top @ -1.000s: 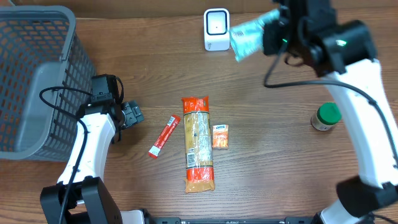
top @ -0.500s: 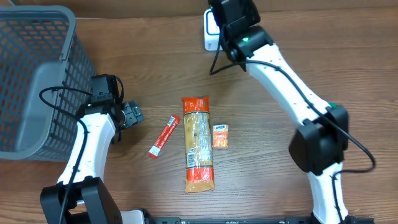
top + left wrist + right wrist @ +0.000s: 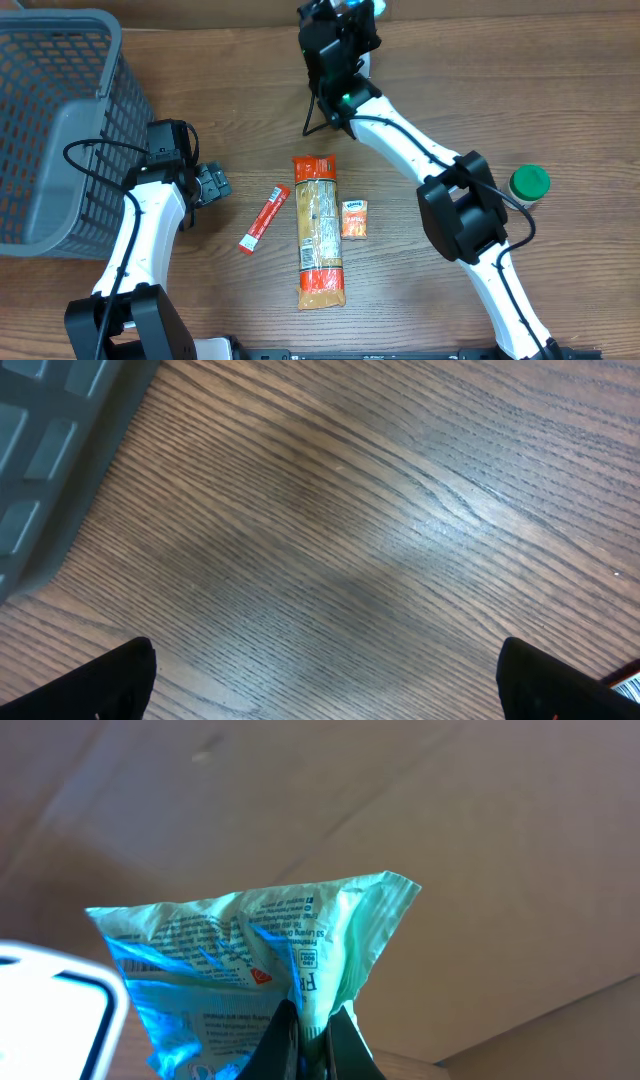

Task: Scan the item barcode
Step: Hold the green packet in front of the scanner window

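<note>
scanner [image 3: 48,1012] cut off, packet [image 3: 250,955] print blurred

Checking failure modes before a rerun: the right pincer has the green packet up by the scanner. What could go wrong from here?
1. The right pincer pinches only a thin crumpled edge of the green packet, so it could slip or swing.
2. The packet is creased and a barcode shows at its left side in the wrist view, so the scanner, at the frame's left edge, may not read it.
3. Overhead, the right arm covers the scanner, so alignment can't be checked there.
</note>
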You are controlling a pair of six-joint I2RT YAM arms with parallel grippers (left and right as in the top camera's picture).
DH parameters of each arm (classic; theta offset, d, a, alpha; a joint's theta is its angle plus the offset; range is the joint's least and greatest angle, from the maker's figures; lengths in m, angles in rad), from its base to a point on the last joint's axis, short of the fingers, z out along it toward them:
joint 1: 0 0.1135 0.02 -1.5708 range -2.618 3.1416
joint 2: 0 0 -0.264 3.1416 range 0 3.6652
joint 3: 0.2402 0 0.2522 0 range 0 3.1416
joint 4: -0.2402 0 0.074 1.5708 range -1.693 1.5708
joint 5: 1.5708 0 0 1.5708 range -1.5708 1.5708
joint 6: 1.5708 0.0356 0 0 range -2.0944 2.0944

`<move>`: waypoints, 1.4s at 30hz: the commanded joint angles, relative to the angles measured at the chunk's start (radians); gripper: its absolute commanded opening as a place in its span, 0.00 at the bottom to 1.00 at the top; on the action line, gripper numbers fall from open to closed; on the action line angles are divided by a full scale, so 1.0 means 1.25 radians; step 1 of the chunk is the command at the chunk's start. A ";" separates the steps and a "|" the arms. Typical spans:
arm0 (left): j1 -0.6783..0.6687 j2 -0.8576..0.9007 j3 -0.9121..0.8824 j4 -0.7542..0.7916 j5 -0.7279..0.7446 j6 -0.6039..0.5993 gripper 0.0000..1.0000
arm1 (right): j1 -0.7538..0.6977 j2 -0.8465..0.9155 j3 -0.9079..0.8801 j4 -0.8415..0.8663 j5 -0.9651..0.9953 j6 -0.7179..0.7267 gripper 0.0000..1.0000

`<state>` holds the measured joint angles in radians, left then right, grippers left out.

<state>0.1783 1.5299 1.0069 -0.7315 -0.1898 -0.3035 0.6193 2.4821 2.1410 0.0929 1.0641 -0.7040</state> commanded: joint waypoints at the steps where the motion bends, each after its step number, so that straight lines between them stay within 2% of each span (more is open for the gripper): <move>1: -0.002 -0.003 0.015 0.003 0.005 0.007 1.00 | -0.001 0.044 0.019 0.009 0.034 -0.031 0.04; 17: -0.002 -0.003 0.015 0.003 0.005 0.007 1.00 | 0.003 0.065 0.019 -0.009 0.044 -0.058 0.03; 24: -0.002 -0.003 0.015 0.003 0.005 0.007 1.00 | 0.004 -0.055 0.019 -0.014 0.106 -0.045 0.03; 28: -0.002 -0.003 0.015 0.003 0.005 0.007 1.00 | 0.013 -0.157 0.019 -0.069 0.130 -0.031 0.03; 31: -0.002 -0.003 0.015 0.002 0.005 0.007 1.00 | 0.021 -0.237 0.019 -0.200 0.137 0.074 0.03; 35: -0.002 -0.003 0.015 0.003 0.005 0.007 1.00 | 0.021 -0.349 0.019 -0.513 0.051 0.311 0.03; 37: -0.002 -0.003 0.015 0.003 0.005 0.007 1.00 | 0.009 -0.406 0.019 -0.695 -0.062 0.453 0.03; 39: -0.002 -0.003 0.015 0.003 0.005 0.007 1.00 | -0.008 -0.447 0.019 -0.820 -0.178 0.547 0.04; 42: -0.002 -0.003 0.015 0.003 0.005 0.007 1.00 | -0.060 -0.494 0.019 -0.990 -0.370 0.638 0.04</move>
<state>0.1783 1.5295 1.0073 -0.7315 -0.1902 -0.3035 0.6064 1.8942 2.1643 -1.0725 0.8780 -0.1444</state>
